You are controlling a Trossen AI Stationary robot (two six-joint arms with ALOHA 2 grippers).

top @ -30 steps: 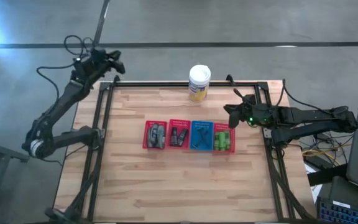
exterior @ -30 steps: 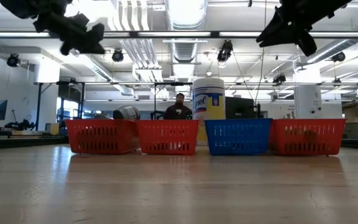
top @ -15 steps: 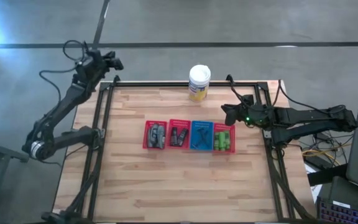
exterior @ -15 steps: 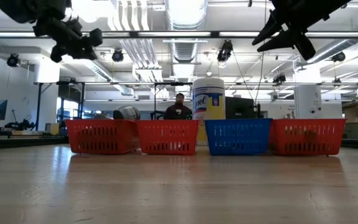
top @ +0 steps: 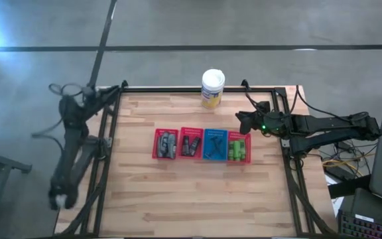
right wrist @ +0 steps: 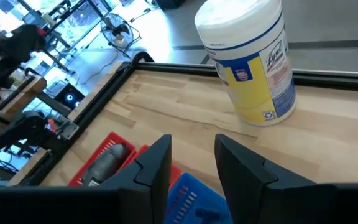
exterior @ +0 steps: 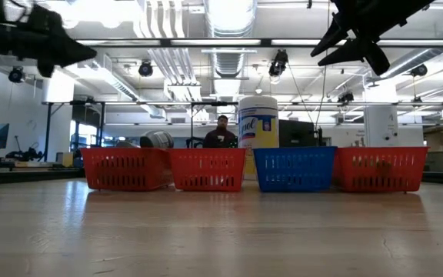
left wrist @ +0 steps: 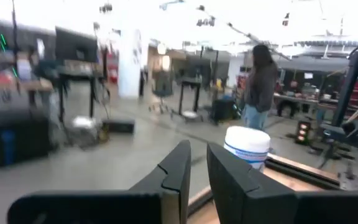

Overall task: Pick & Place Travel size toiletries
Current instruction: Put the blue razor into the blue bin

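The toiletries lie in a row of four small trays at mid-table: grey bottles (top: 166,142) in the leftmost red tray, black tubes (top: 191,143) in the second red tray, dark sticks (top: 214,144) in the blue tray, and green bottles (top: 238,149) in the rightmost red tray. My right gripper (top: 243,119) hovers above the table, just right of and beyond the trays. It is open and empty, and it also shows in the low view (exterior: 318,55). My left gripper (top: 88,99) is over the table's far left corner, high up (exterior: 83,54). Its fingers stand a narrow gap apart and hold nothing.
A large white-lidded, yellow-labelled jar (top: 212,88) stands at the table's far edge and shows in the right wrist view (right wrist: 253,62). A black frame (top: 115,106) rims the table. The trays (exterior: 206,169) stand in a line across the middle. A person (exterior: 222,132) is in the room behind.
My left arm has brought its gripper in from just beyond the far edge to the table's far left corner, and slightly down. Its gripper has gone left in the low view. My right gripper has stayed nearly in place above the trays' right end.
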